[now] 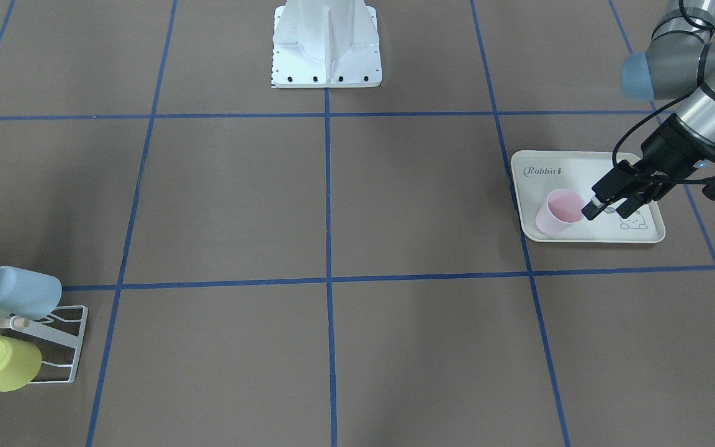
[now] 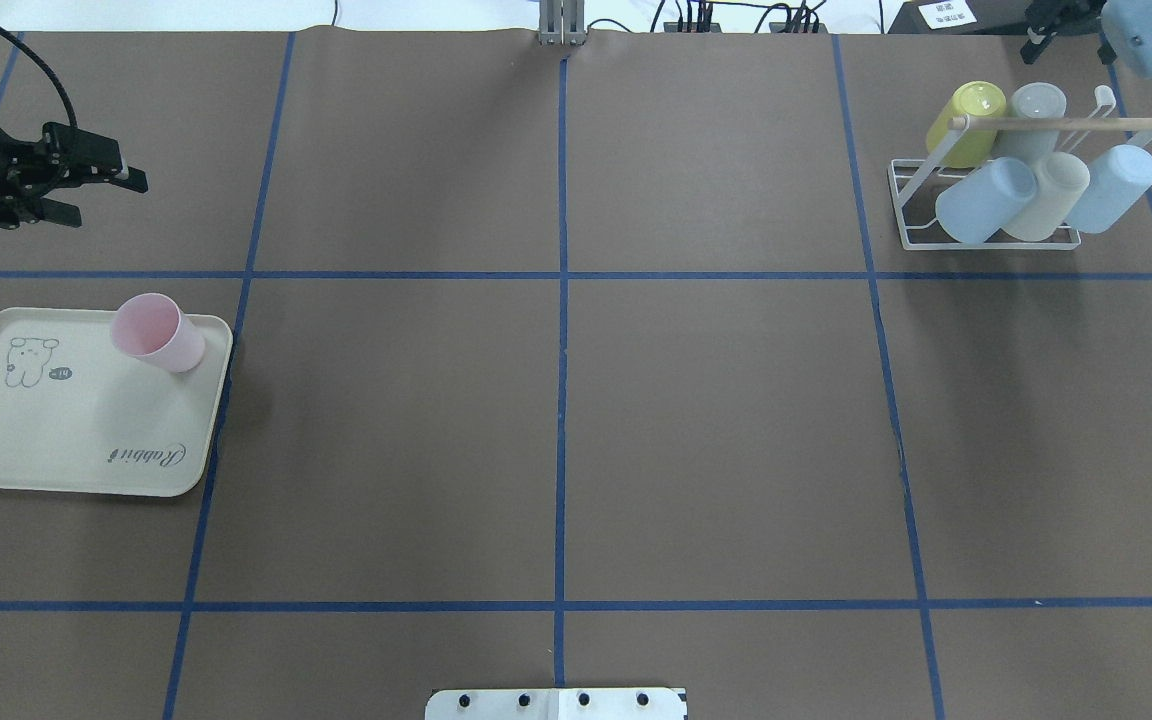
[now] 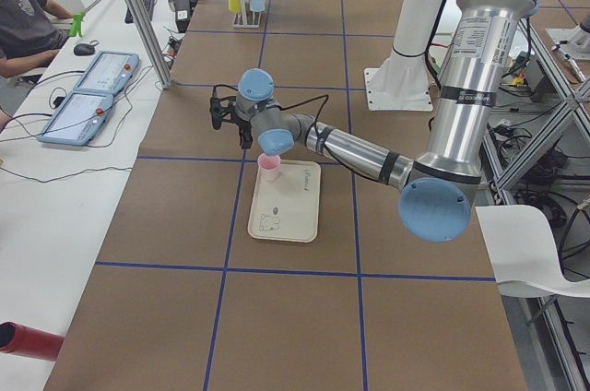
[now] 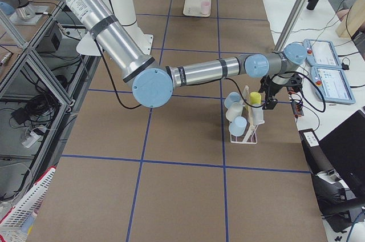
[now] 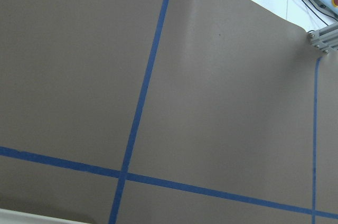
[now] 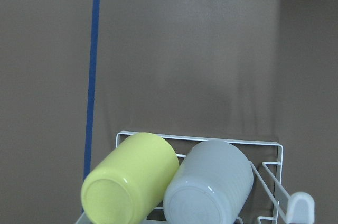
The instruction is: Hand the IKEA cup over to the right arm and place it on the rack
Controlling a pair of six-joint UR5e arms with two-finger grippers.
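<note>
Left gripper [image 1: 606, 210] spread empty near pink cup [image 1: 559, 211] on tray [image 1: 581, 164]; right gripper [image 4: 270, 104] open and empty

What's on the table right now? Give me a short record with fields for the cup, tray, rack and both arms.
pink cup: upright, mouth up, at a corner of the tray, not gripped
rabbit-print tray: flat on the table on the robot's left, holds only the pink cup
rack: far right of the table, carrying a yellow cup, two blue cups and two pale grey cups
left fingers: apart, raised, clear of the pink cup
right fingers: by the rack; apart
</note>
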